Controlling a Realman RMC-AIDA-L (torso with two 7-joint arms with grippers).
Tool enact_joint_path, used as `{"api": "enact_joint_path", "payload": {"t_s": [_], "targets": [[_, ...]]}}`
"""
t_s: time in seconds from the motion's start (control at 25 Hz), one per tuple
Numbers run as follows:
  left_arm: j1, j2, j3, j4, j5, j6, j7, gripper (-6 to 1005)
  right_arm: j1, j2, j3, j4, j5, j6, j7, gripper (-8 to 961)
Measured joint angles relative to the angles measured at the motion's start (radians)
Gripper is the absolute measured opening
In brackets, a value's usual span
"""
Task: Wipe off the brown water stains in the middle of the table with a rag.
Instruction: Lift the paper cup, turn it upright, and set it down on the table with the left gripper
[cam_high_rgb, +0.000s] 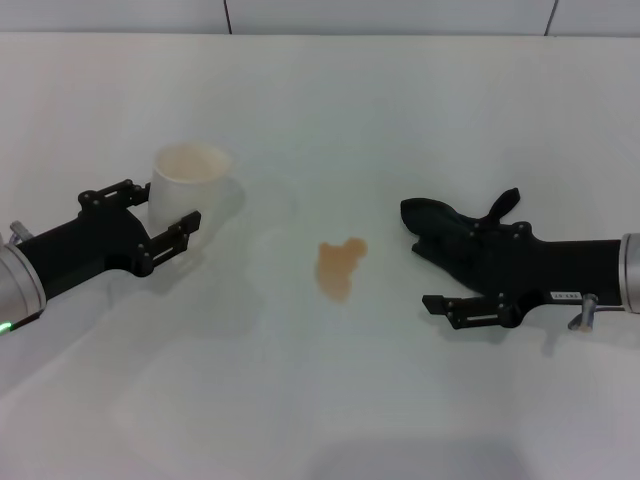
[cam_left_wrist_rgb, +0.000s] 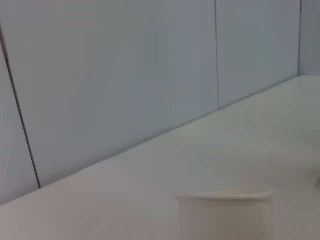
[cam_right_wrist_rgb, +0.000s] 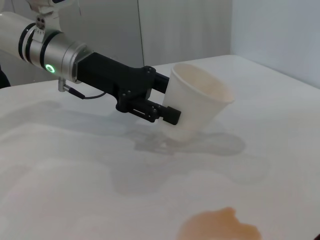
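Observation:
The brown water stains (cam_high_rgb: 340, 265) form one orange-brown blotch in the middle of the white table (cam_high_rgb: 330, 110), also seen in the right wrist view (cam_right_wrist_rgb: 220, 227). The black rag (cam_high_rgb: 445, 222) lies crumpled to the stain's right. My right gripper (cam_high_rgb: 432, 272) is open beside it, with its far finger over the rag's near edge and its near finger on bare table. My left gripper (cam_high_rgb: 170, 207) is shut on a tilted, brown-tinted paper cup (cam_high_rgb: 188, 180) at the left, held just off the table in the right wrist view (cam_right_wrist_rgb: 197, 102).
The cup's rim (cam_left_wrist_rgb: 225, 197) shows low in the left wrist view, with the table's far edge and a panelled wall (cam_left_wrist_rgb: 125, 75) behind it. A faint wet sheen (cam_right_wrist_rgb: 150, 170) spreads on the table between the cup and the stain.

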Motion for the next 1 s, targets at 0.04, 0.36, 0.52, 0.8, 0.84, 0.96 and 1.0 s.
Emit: {"api": "enact_joint_path", "payload": {"t_s": [0.04,0.36,0.52,0.8,0.84,0.96,1.0], "targets": [[0.000,0.000,0.000,0.000,0.000,0.000,0.000,591,0.000,0.000,-0.002,0.000,0.000,0.000,0.000,813],[0.013,-0.001,0.001,0.000,-0.001,-0.001,0.001,593,0.000,0.000,-0.011,0.000,0.000,0.000,-0.001,814],[0.022,-0.001,0.001,0.000,-0.001,-0.002,0.002,593,-0.001,0.000,-0.018,0.000,0.000,0.000,-0.001,814],[0.031,-0.001,0.001,0.000,-0.002,-0.002,0.007,594,-0.002,0.000,-0.022,-0.001,0.000,-0.001,-0.001,814],[0.032,-0.002,0.001,0.000,-0.002,-0.002,0.007,595,-0.002,0.000,-0.022,-0.001,0.000,-0.001,-0.001,813],[0.035,-0.002,0.001,0.000,0.000,-0.002,0.008,595,-0.003,0.000,-0.023,-0.001,0.000,-0.001,-0.001,813],[0.036,-0.002,0.001,0.000,0.000,-0.001,0.009,595,-0.003,0.000,-0.024,-0.001,0.000,-0.001,-0.001,813]]}}
